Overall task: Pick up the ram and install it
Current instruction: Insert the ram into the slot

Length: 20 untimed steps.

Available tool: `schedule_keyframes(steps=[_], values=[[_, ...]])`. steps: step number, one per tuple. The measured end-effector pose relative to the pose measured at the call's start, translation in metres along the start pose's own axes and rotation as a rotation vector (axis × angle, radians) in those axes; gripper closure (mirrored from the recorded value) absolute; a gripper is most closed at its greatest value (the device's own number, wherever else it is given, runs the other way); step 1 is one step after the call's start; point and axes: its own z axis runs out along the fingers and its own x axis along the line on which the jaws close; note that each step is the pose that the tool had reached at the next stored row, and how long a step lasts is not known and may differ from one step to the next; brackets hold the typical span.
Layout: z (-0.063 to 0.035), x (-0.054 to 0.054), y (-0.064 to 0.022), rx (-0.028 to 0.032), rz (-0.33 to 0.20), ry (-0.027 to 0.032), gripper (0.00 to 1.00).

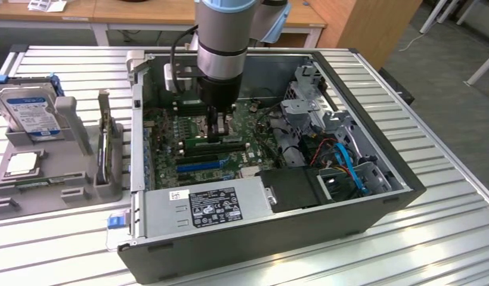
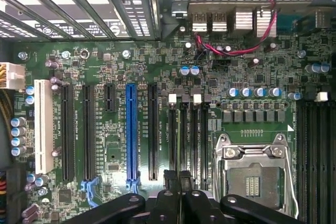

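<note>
The jaws are pressed together, the two black fingertips (image 2: 171, 179) almost touching. The gripper (image 1: 220, 136) hangs straight down from the arm (image 1: 222, 53) into the open computer case (image 1: 253, 253), its tip right at the memory slots (image 2: 195, 135).

A narrow green strip runs along those slots directly under the fingertips, and I take it for the ram (image 1: 203, 144). From this angle I can't make out whether it is nipped between the fingers or sitting in the slot on its own.

From the wrist, the gripper (image 2: 178, 178) sits just beside the empty processor socket (image 2: 252, 182). The long blue slot (image 2: 130, 129) lies on its other side on the motherboard (image 2: 105, 66). A red cable (image 2: 265, 19) loops near the rear ports.

The power supply (image 1: 204, 208) with its label fills the near corner of the case. Blue cables (image 1: 349, 164) curl at the exterior view's right.

Outside the case, on the exterior view's left, a grey rack (image 1: 76, 122) stands on the slatted metal table (image 1: 435, 238). It holds a hard drive (image 1: 30, 113) upright, a square silver chip (image 1: 22, 162) lying flat, and a thin board (image 1: 109, 152) on its edge.
</note>
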Motion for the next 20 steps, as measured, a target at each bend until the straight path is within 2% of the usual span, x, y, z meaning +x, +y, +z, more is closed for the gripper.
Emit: schedule_keyframes(steps=[20], values=[[0.0009,0.0,0.0,-0.0025,-0.007,0.0009,0.88]])
